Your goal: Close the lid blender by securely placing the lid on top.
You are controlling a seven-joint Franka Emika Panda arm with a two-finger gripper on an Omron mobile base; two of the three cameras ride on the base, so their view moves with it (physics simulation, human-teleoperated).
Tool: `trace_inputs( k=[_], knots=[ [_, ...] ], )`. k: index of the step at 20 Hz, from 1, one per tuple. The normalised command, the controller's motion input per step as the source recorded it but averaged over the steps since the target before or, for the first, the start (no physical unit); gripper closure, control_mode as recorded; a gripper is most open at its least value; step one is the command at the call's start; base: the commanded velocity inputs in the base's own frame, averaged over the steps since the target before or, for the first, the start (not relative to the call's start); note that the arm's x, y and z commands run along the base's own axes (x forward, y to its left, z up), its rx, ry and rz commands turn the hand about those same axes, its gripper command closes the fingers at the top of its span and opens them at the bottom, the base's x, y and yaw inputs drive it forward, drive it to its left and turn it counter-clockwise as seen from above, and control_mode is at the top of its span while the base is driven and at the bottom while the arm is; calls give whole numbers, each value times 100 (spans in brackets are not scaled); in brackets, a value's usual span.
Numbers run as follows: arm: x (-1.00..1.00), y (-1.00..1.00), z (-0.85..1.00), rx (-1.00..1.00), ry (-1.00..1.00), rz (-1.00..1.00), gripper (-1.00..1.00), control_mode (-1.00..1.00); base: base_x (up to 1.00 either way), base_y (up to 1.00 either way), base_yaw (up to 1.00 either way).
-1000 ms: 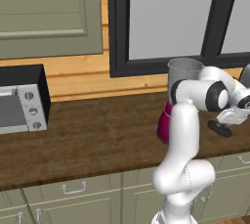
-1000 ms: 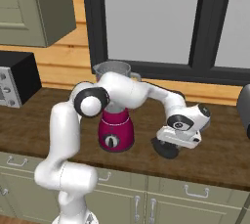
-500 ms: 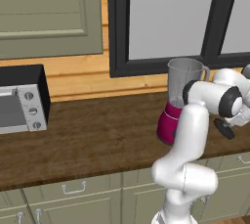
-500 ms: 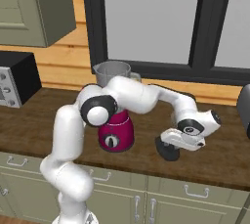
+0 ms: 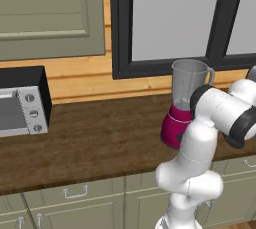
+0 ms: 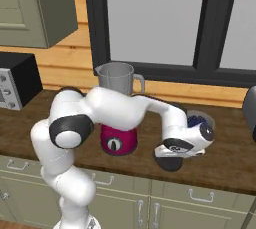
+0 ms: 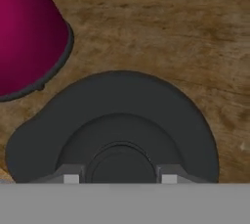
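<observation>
Pincer is positioned straight over the lid, fingertips seen at either side of the lid's raised centre knob in the hand view. Fingers are spread apart about the knob; the knob is already being squeezed, though the pads are cut off at the frame bottom.

Lid is held flat above the wooden counter, just beside the blender, on its window-less front-right side as seen from the right base view. A shallow dish with blue bits is seen behind the wrist, near the lid.

Reason for the hold, judged: the hand is pointed down with the knob gripped from above, which lets the already lifted lid be kept level and carried up to the jar rim without being tipped.

Orientation: lid is round, so no real long axis is shown; its flat face is up, knob pointing up toward the camera, with a small tab sticking out on one side of the rim. Blender is upright, long axis vertical, jar mouth open at top, handle turned toward the right in both base views.

Lid is not yet on the jar; task is judged early.
</observation>
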Motion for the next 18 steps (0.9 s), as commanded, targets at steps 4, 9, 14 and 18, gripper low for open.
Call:
trace_inputs(
  k=[4,9,14,18],
  knots=[
    [-14,0,69,-17,-12,0,100,-100,0,0,0],
    [-9,9,94,-14,-1,0,100,-100,0,0,0],
    [-13,19,93,-11,4,0,100,-100,0,0,0],
    [-13,30,85,-2,1,0,100,-100,0,0,0]
  ],
)
